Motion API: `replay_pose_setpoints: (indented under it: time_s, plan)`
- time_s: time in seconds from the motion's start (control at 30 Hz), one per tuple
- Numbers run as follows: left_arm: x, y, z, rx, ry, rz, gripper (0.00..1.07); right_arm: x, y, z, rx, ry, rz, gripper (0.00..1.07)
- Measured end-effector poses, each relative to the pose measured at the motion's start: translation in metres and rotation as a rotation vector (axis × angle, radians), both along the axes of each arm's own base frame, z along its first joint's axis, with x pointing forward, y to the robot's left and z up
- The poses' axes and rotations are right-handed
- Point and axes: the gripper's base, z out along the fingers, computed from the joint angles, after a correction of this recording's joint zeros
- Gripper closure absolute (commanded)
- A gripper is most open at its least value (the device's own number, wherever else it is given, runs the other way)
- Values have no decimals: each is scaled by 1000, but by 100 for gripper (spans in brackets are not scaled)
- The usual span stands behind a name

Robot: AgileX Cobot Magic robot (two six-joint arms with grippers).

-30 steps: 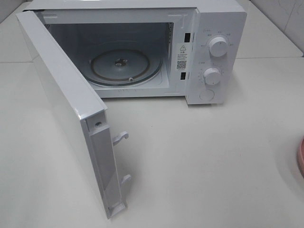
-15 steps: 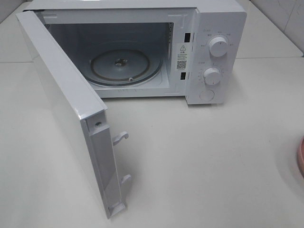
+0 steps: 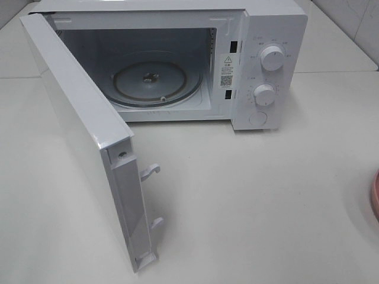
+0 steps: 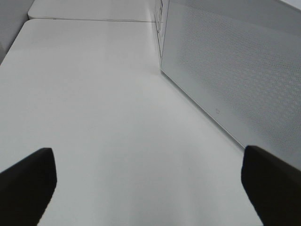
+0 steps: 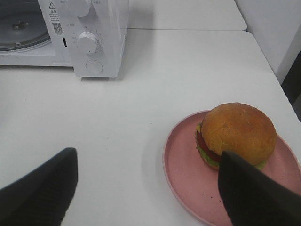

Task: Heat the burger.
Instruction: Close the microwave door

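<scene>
The microwave (image 3: 177,65) stands at the twelve o'clock end of the table (image 3: 266,201) with its door (image 3: 77,136) swung wide toward seven o'clock, leaving the glass turntable (image 3: 157,83) bare and reachable; that looks like the reason for the open door, since the food has yet to go in. The burger (image 5: 237,134) sits on a pink plate (image 5: 188,174) out at roughly four o'clock from the oven, well apart from it, and only the plate's rim shows at the high camera's right edge. The right gripper (image 5: 148,188) hovers over the table just beside the plate, jaws spread wide and empty, one finger overlapping the bun's edge in view, though contact cannot be judged. The left gripper (image 4: 148,181) hangs beside the door's outer face, fully spread, holding nothing.
</scene>
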Motion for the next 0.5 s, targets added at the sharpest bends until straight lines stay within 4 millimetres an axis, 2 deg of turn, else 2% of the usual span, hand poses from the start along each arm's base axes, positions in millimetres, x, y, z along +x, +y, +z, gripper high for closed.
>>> replay_pose_setpoints:
  time_s: [0.5]
  plan:
    - [0,0,0,0,0,0,7,0,0,0,0,0,0,33]
